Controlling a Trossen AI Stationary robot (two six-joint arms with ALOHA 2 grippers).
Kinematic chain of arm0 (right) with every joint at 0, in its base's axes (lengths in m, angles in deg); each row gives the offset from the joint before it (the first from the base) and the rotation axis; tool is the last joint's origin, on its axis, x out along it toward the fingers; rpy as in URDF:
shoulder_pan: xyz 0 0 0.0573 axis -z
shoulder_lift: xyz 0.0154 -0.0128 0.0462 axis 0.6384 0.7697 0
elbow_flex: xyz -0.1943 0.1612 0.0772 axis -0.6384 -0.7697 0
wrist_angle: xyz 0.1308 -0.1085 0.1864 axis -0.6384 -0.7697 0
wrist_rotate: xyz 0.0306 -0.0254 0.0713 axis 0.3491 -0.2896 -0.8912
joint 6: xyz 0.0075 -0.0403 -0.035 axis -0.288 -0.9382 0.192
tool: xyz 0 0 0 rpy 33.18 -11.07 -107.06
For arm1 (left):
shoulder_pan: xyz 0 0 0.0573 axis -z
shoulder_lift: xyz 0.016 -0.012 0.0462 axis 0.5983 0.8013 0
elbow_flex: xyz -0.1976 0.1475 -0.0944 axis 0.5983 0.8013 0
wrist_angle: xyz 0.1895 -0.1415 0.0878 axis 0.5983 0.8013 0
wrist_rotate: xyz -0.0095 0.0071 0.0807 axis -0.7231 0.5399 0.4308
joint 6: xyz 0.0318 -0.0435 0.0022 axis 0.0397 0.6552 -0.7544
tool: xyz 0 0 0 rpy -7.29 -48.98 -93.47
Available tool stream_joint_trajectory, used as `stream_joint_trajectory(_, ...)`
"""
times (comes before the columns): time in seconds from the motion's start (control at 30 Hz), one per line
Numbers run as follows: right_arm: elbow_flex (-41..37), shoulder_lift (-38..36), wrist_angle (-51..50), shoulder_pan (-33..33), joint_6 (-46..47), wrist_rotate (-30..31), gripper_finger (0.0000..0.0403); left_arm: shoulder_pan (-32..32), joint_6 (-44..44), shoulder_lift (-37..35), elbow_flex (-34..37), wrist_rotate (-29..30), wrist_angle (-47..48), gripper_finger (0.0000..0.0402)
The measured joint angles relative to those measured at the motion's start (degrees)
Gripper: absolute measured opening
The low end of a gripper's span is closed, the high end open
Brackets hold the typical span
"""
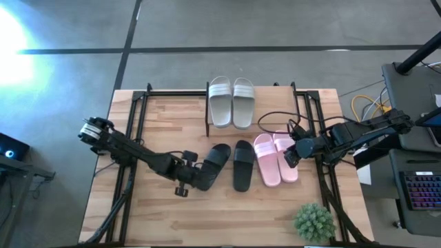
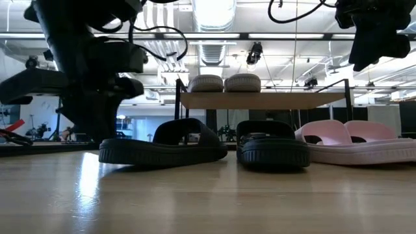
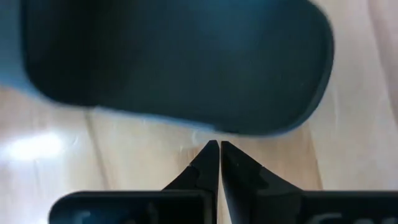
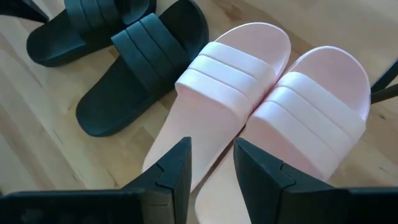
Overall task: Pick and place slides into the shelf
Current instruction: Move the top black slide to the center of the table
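I'm looking at a light wooden table [image 1: 158, 220] on a grey floor, with an open workshop hall and ceiling lights behind it, a potted plant [image 1: 315, 222] at the near right corner, and the shelf [image 1: 275, 103] at the far edge holding the grey pair [image 1: 231, 102] on its board. My left gripper [image 3: 219, 152] sits low at the heel of the left black slide [image 1: 215, 164], fingers pinched fully together with nothing between them, the slide flat on the table just beyond the tips. My right gripper [image 4: 211, 163] hangs part-open and empty above the pink pair [image 1: 275, 158], which lies right of the other black slide [image 1: 242, 164] in front of the shelf.
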Motion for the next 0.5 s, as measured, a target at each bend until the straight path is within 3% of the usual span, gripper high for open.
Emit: stream_joint_trajectory(0.5,0.0,0.0,-0.04,0.02,0.09,0.01,0.0111,-5.99,-2.42,2.98,0.07,-1.51,-9.51,0.0001)
